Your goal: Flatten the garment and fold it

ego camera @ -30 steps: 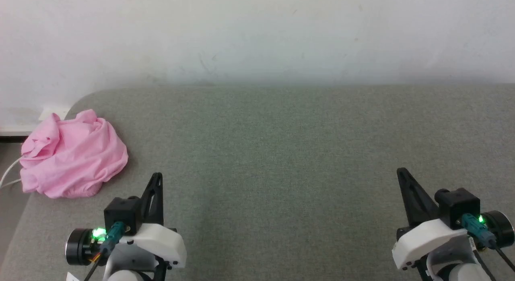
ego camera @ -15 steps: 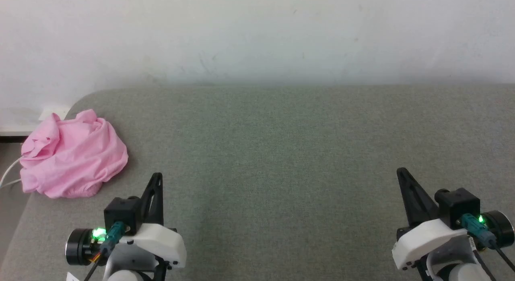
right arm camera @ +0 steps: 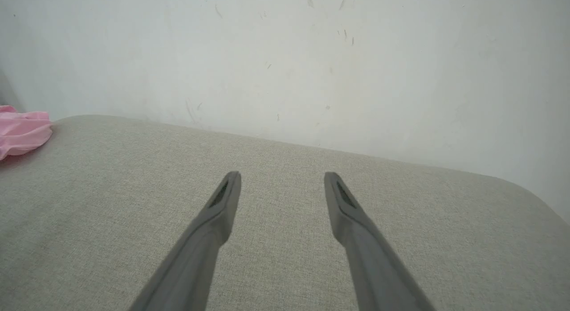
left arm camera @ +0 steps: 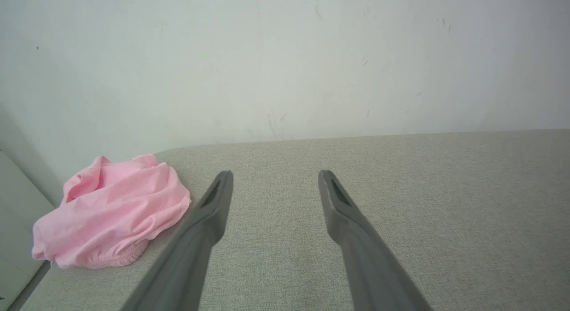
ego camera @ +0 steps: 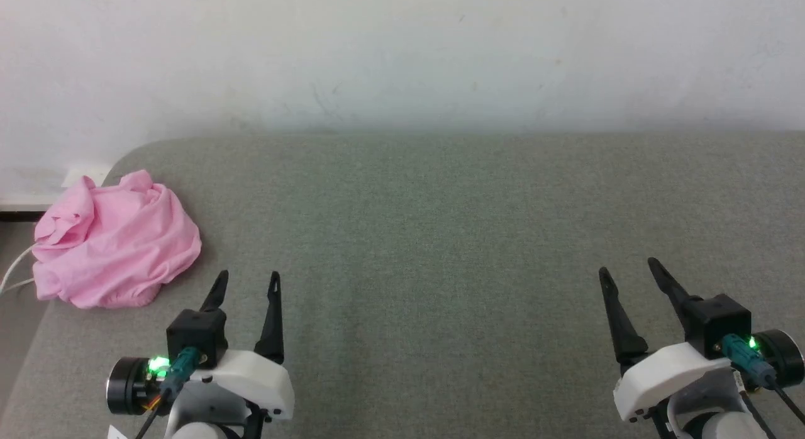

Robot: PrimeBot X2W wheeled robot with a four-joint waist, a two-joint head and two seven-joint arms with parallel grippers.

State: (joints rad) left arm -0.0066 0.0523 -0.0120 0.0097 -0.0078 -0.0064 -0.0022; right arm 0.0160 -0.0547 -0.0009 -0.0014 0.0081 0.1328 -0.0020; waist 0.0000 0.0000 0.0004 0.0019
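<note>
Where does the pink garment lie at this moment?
In the head view the crumpled pink garment lies at the left edge of the grey fabric surface, ahead and left of the left gripper.

The grey fabric-covered surface (ego camera: 440, 225), rounded at its far left corner, carries the garment (ego camera: 113, 241), a crumpled pink heap lying just short of that corner and reaching the surface's left edge.

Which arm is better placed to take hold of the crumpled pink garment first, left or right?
Left. The pink garment lies bunched at the left edge of the grey surface, close ahead of the open left gripper. The right gripper, also open, is far across the surface from it.
</note>
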